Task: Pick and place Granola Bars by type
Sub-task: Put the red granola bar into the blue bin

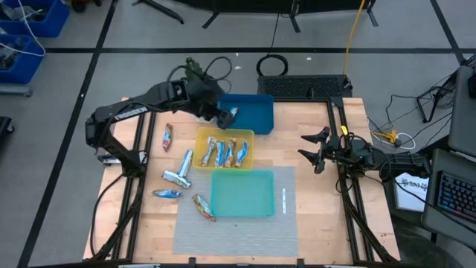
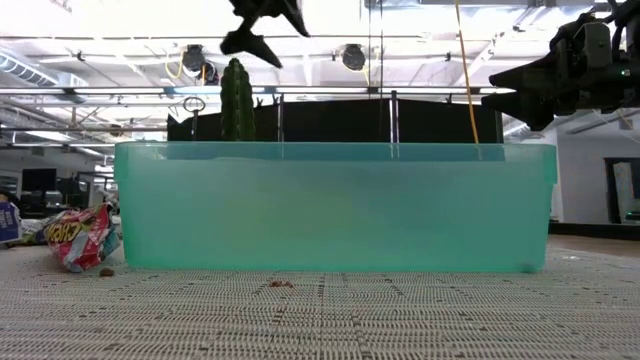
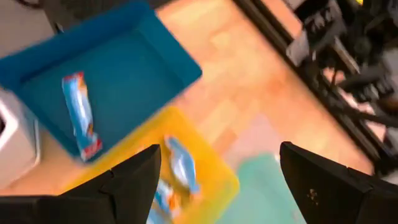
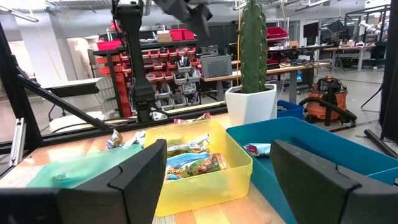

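Note:
My left gripper (image 1: pixel 222 115) hangs open over the left end of the blue tray (image 1: pixel 253 112) and holds nothing; its own view (image 3: pixel 221 180) looks down between the fingers. One blue-wrapped granola bar (image 3: pixel 81 115) lies flat on the blue tray's floor. The yellow tray (image 1: pixel 223 135) holds several bars (image 1: pixel 223 152). More bars lie loose on the table's left part (image 1: pixel 168 136) (image 1: pixel 178 176) (image 1: pixel 203 207). The teal tray (image 1: pixel 242 193) shows no bars. My right gripper (image 1: pixel 312 149) waits open at the table's right side, right of the yellow tray.
A grey mesh mat (image 1: pixel 234 231) lies under the teal tray on the near part of the table. A potted cactus (image 4: pixel 252 46) stands just left of the blue tray at the far edge. Black frame rails (image 1: pixel 338 119) run along the table's right side.

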